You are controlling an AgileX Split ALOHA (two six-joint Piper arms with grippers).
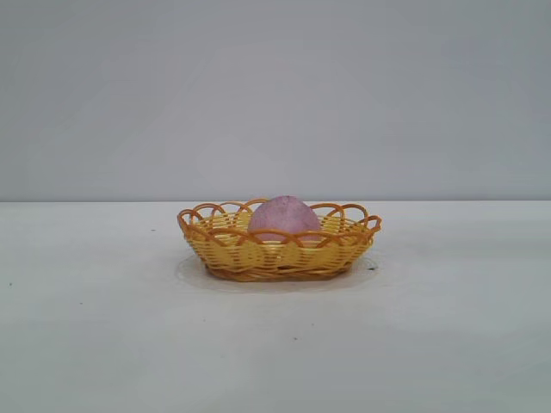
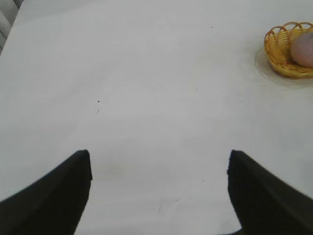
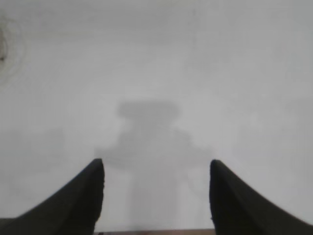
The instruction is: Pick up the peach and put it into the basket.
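The pink-mauve peach (image 1: 284,218) lies inside the yellow-orange wicker basket (image 1: 277,253) at the middle of the white table. Both also show far off in the left wrist view, the basket (image 2: 281,51) with the peach (image 2: 304,50) in it. My left gripper (image 2: 159,159) is open and empty, well away from the basket over bare table. My right gripper (image 3: 156,166) is open and empty over bare table; only a sliver of the basket shows at the left edge of its view. Neither arm shows in the exterior view.
The white table (image 1: 103,327) stretches wide around the basket, with a plain grey wall behind. A faint ring stain (image 3: 6,54) marks the table in the right wrist view. The table's front edge (image 3: 156,231) shows between the right fingers.
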